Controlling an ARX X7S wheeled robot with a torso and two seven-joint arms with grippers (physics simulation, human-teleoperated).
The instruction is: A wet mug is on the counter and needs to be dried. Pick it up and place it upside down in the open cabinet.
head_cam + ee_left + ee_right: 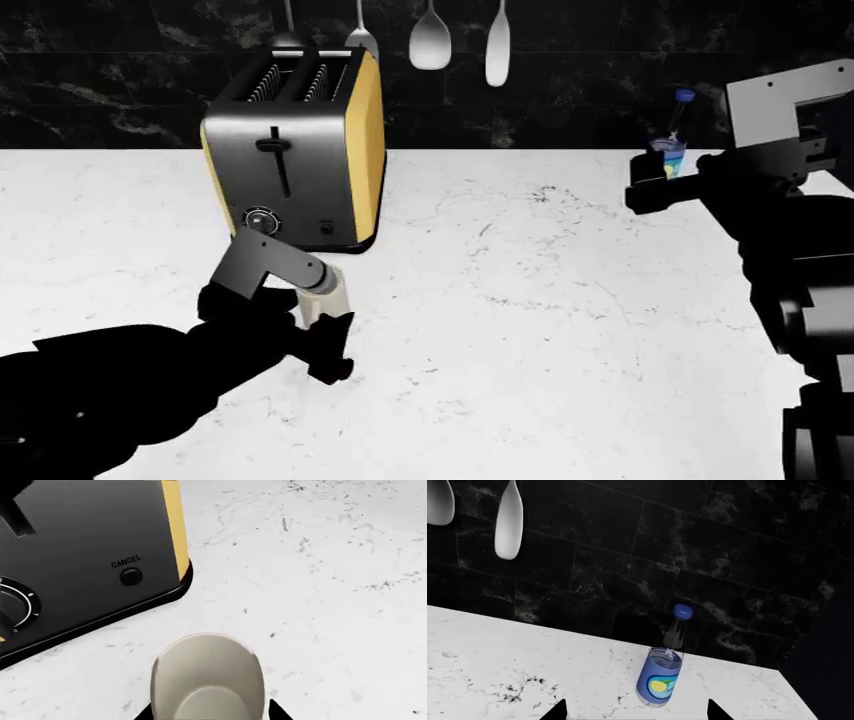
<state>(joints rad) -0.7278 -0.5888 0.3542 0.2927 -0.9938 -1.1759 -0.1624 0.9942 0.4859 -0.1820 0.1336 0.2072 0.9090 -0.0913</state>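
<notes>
The cream-white mug (207, 677) sits between the jaws of my left gripper (210, 714), whose black fingertips (145, 713) press at its sides. It is just in front of the toaster on the white marble counter (320, 580). In the head view only a sliver of the mug (330, 300) shows past my left gripper (324, 318). I cannot tell whether the mug rests on the counter (561, 300) or is lifted. My right gripper (651, 190) is open and empty, held above the counter's far right (636, 715). No cabinet is in view.
A black and yellow toaster (300, 150) stands right behind the mug, also in the left wrist view (80, 555). A blue-labelled bottle (660, 677) stands at the back right (671, 150). Spoons and ladles (430, 40) hang on the black tiled wall.
</notes>
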